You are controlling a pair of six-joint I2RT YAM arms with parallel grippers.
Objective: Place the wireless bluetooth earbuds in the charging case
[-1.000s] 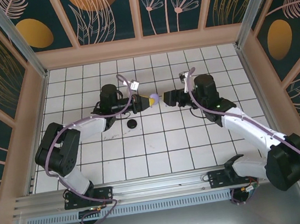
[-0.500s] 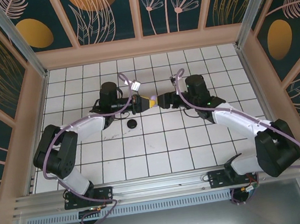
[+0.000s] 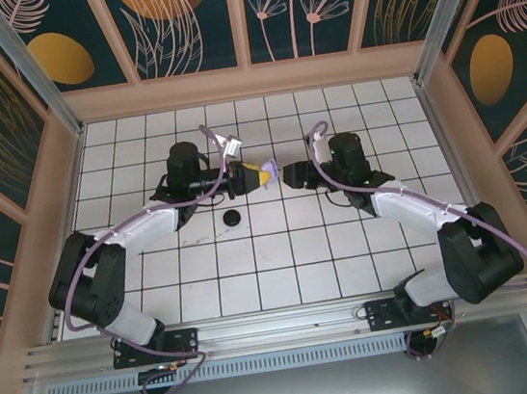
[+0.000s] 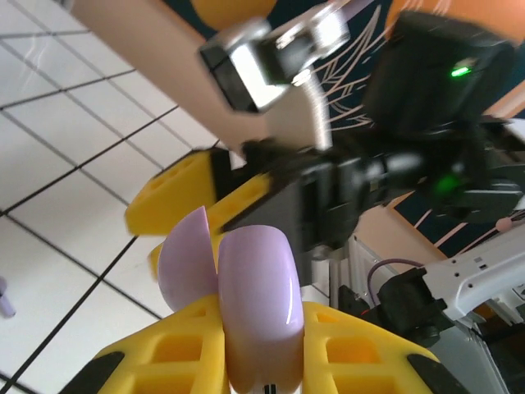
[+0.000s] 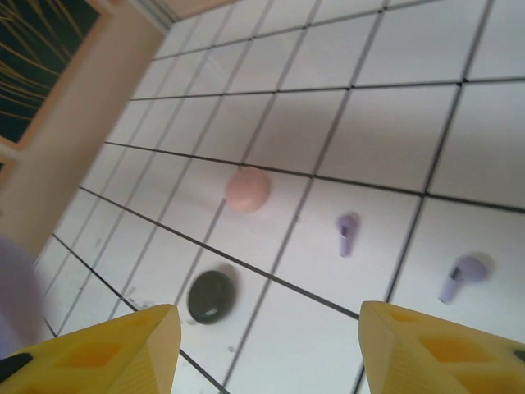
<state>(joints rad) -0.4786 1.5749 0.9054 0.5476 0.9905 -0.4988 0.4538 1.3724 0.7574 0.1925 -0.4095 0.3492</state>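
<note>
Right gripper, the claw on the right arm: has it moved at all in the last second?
Yes. The right gripper has shifted slightly left over the floor tiles, toward the lilac case held in the left gripper.

- No words, numbers or brand names can be read anywhere.
- The small white tag (image 3: 234, 146) on the left arm's lilac cable (image 3: 208, 132) is too tiny to read from above.
- The shiny white and black tag (image 4: 267, 61) in the left wrist view is blurry, so any print on it cannot be made out.
- The dark blue wall panels (image 3: 174, 34) carry drawn leaves, flowers and round shapes.
- The little green light (image 4: 462, 68) on the black arm part (image 4: 447, 90) is just a glowing dot.
</note>
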